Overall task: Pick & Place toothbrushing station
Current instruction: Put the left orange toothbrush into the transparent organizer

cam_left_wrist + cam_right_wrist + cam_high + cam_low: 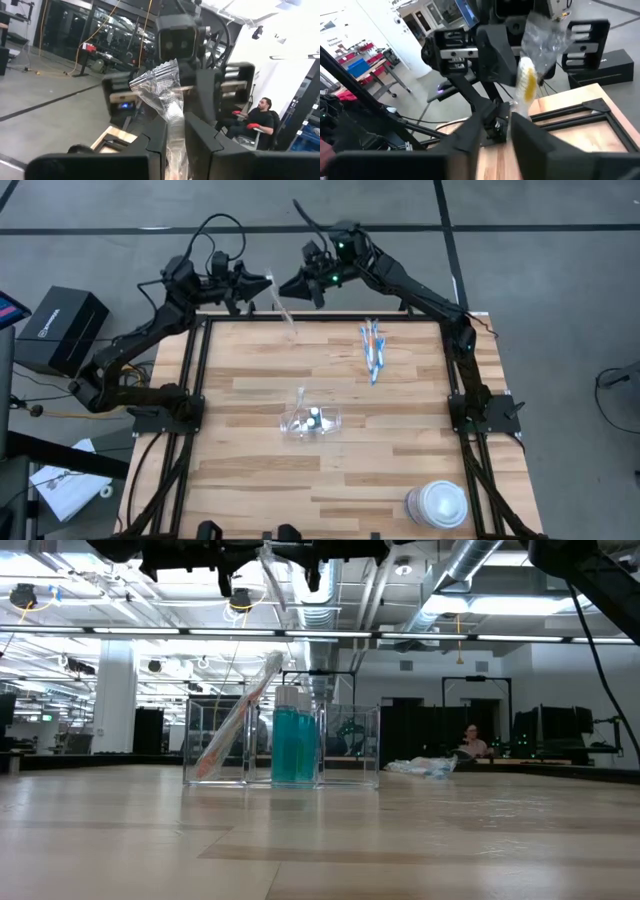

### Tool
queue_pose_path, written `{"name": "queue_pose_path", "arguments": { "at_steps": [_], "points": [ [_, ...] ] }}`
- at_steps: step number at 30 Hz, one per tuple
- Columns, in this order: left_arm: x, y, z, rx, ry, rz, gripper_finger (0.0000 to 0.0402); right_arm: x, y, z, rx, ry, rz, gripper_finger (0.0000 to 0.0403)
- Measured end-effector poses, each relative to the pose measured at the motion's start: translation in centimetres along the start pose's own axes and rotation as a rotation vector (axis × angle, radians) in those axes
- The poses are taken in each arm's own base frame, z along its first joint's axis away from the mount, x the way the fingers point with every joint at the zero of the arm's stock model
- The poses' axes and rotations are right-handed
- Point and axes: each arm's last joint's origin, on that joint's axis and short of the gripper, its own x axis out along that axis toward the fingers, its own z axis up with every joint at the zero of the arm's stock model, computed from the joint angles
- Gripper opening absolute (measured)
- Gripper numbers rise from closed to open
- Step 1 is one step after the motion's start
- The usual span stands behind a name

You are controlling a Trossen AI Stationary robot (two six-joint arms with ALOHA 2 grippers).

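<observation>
At the near edge of our wooden slatted table point(250, 440) stands a white round lidded container point(438, 504); bare boards surround the clear plastic box point(311, 421) mid-table, holding two blue-green tubes point(286, 747) and one leaning toothbrush point(236, 718). Beyond, loose blue-and-orange toothbrushes point(373, 348). Above the far edge, our left gripper point(172, 137) pinches a plastic-wrapped toothbrush point(281, 304); our right gripper point(496, 127) stands slightly parted, empty.

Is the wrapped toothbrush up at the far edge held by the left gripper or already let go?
Held. In the left wrist view the left gripper has both fingers pressed on the wrapped toothbrush.
</observation>
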Motion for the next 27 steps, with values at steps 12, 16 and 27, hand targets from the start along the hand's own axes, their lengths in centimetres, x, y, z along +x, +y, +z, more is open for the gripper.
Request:
{"name": "queue_pose_path", "arguments": {
  "at_steps": [12,16,27],
  "points": [
    [-2.0,1.5,0.6,0.032,0.069,-0.068,0.0036,-4.7,-2.7,1.9,0.005,-0.070,-0.101,0.0226],
    [-2.1,1.5,0.0,0.013,0.142,-0.136,0.0036,-7.8,-1.9,3.5,-0.027,-0.128,-0.136,0.0216],
    [2.0,-2.8,-3.3,0.022,0.254,-0.298,0.0035,-14.0,0.2,5.4,-0.060,-0.173,-0.225,0.0173]
  ]
}}
